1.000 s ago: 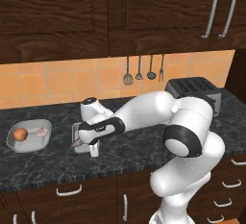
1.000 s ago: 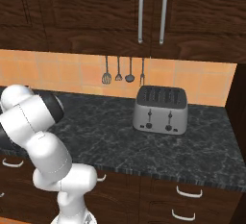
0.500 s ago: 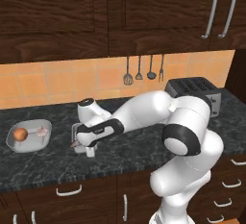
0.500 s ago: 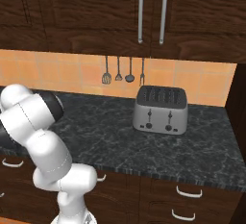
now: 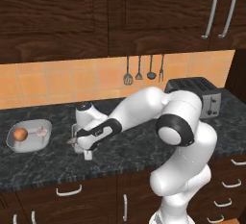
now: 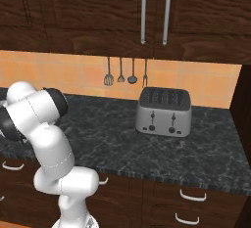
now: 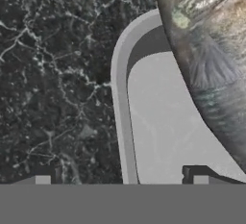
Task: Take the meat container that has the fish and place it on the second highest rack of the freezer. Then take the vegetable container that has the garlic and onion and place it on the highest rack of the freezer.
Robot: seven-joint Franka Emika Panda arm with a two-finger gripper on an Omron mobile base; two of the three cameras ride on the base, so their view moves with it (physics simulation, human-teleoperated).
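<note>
End effector (image 7: 120, 180): jaws wide, empty, straddling the rim below it.
Meat container (image 7: 158, 122): directly beneath, on the table (image 7: 53, 74).
Fish (image 7: 211, 55): inside, beyond the inner finger.
Technique: descend squarely over the rim, then close.

I can read no writing anywhere: no label, brand, number or sign. The toaster (image 6: 163, 112) on the counter carries only plain dark slots and knobs on its front, and the cabinet doors above it are bare dark wood. The tray rim (image 7: 120, 98) right under my fingers is unmarked grey metal.
</note>
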